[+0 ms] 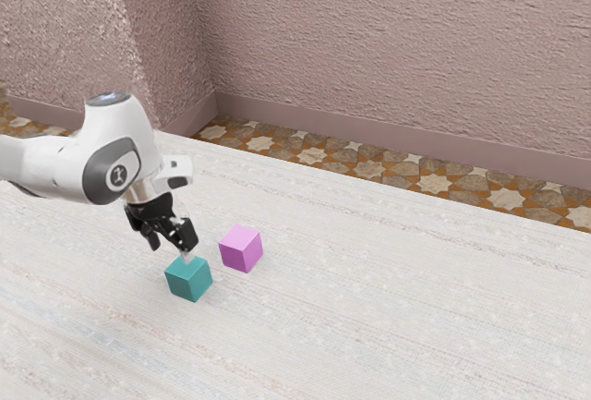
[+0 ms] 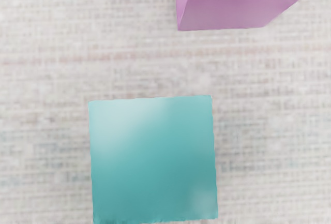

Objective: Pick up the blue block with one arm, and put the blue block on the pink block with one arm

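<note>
Presently, arm: the white jointed robot arm [image 1: 88, 162] comes in from the exterior view's left, with its wrist bent downward.
Hand: the black two-finger hand [image 1: 174, 247] points down left of the frame's centre. Its fingers are spread apart and grip nothing. It hovers just over the blue-green block, and I cannot tell whether a fingertip touches the block.
Blue-green block: the solid teal, blue-green block [image 1: 189, 278] [image 2: 152, 159] sits flat on the worktop, directly under the hand.
Pink block: the solid pink cube block [image 1: 241, 248] [image 2: 238, 1] rests just beside the blue-green block, up and to its right in the exterior view, with a gap between them.
Worktop: the pale, grained worktop [image 1: 388, 308] carries both blocks.
Backdrop: a rough mauve wall [image 1: 397, 40] rises above a star-patterned tiled floor [image 1: 434, 178].
</note>
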### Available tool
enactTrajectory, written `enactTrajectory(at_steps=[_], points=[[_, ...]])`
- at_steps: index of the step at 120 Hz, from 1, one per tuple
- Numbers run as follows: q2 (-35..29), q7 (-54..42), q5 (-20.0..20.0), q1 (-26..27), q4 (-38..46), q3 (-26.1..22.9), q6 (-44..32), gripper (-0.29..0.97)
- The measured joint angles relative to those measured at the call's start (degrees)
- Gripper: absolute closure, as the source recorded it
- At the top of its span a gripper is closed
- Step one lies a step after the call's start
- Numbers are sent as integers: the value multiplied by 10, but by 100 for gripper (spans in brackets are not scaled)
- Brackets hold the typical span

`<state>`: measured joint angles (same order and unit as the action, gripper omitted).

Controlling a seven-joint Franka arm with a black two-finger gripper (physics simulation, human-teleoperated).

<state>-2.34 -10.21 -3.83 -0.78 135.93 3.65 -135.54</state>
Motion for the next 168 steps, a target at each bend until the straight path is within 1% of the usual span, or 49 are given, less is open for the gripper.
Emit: enactTrajectory(at_steps=[9,20,43,64,82,96,106,117,128,152,168], points=[[-10,-3,-9,-2,29,-10,-21,7],[0,-6,-16,-4,36,-13,-39,7],[57,-13,-27,-5,5,-7,-72,7],[66,-18,-29,-9,0,8,-90,7],[66,-22,-30,5,0,9,-97,7],[70,-24,-35,6,0,9,-98,7],[78,-26,-44,8,1,9,-98,7],[87,-32,-67,11,1,9,-98,8],[92,-39,-80,10,1,12,-97,8],[99,-49,-89,10,0,13,-88,6],[99,-55,-92,9,-4,14,-85,10]])
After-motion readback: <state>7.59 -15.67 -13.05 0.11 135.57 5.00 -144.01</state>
